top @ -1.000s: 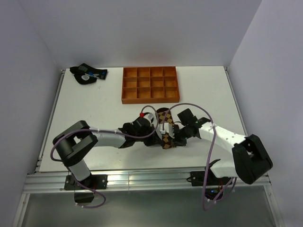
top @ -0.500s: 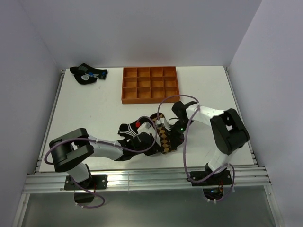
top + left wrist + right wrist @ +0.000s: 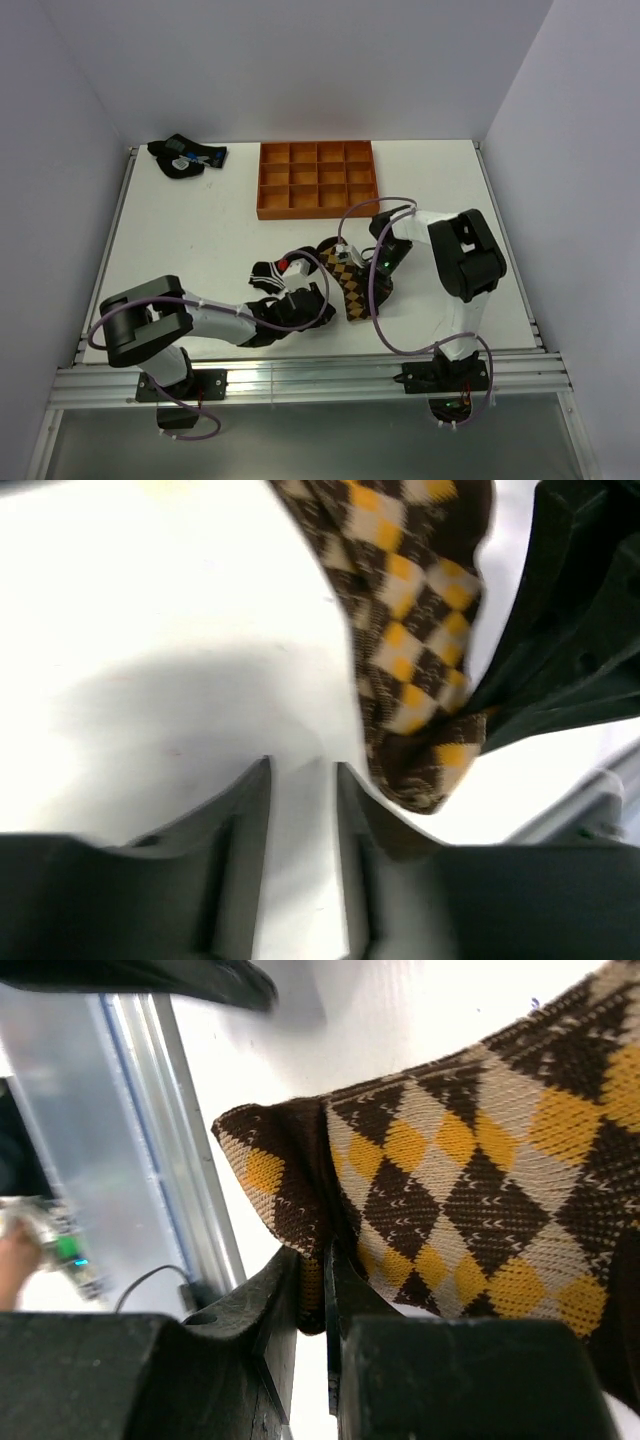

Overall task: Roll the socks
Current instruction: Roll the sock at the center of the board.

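- Since a second ago the left gripper (image 3: 302, 770) has drawn back from the orange tray (image 3: 318, 213) and its fingers have parted. The gap is narrow, with only bare table (image 3: 200, 240) between them and nothing held.
- The argyle sock (image 3: 347, 282) lies stretched out in front of the tray's right half, slanting away from it (its brown end sits just beside a left finger).
- The right gripper (image 3: 312, 1260) is pinched tight on the argyle sock's brown edge, in front of the tray's right corner.
- The black ankle sock (image 3: 268, 272) lies in front of the tray's left half, near the argyle sock; whether they touch, I cannot tell.
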Tool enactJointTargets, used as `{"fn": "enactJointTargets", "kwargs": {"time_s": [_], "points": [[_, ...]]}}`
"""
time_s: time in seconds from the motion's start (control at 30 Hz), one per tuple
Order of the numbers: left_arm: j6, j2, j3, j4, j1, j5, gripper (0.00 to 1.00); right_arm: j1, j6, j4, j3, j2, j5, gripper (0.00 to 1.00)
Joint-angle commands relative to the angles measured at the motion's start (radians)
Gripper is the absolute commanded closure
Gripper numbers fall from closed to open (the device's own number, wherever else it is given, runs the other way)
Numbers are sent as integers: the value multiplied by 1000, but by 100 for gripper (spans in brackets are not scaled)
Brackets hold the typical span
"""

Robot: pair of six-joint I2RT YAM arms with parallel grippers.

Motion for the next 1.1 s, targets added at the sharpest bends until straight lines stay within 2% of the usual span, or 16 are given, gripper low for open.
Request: {"fn": "enactJointTargets", "kwargs": {"time_s": [0.0,0.07,0.17,0.2,0.27,0.33,0.37,0.4,0.5,0.63,0.77,1.07], "points": [[116,-74,-20,-42,-21,-170,61,-18,-25,-78,59,76,41,95],[148,-88,-29,-35,-31,-199,57,-23,-15,-87,71,97,37,95],[293,-103,-43,65,-53,-227,51,-27,-22,-130,103,142,21,95],[391,-103,-43,97,-63,-227,47,-29,-22,-135,115,151,17,95],[477,-94,-34,157,-103,-248,45,-34,-10,-130,126,167,17,94],[628,-82,-37,241,-124,-238,42,-37,4,-135,138,188,18,94],[668,-68,-34,255,-150,-245,38,-40,5,-147,155,196,15,94],[749,-63,-32,269,-165,-238,38,-43,10,-150,161,212,14,94],[849,-54,3,251,-227,-241,36,-53,21,-152,172,233,21,94],[949,-31,78,194,-293,-207,36,-67,35,-136,169,240,35,94],[1027,61,156,143,-350,-230,36,-83,30,-148,169,248,34,94],[1173,167,249,168,-356,-256,29,-95,51,-158,180,268,29,94]]}}
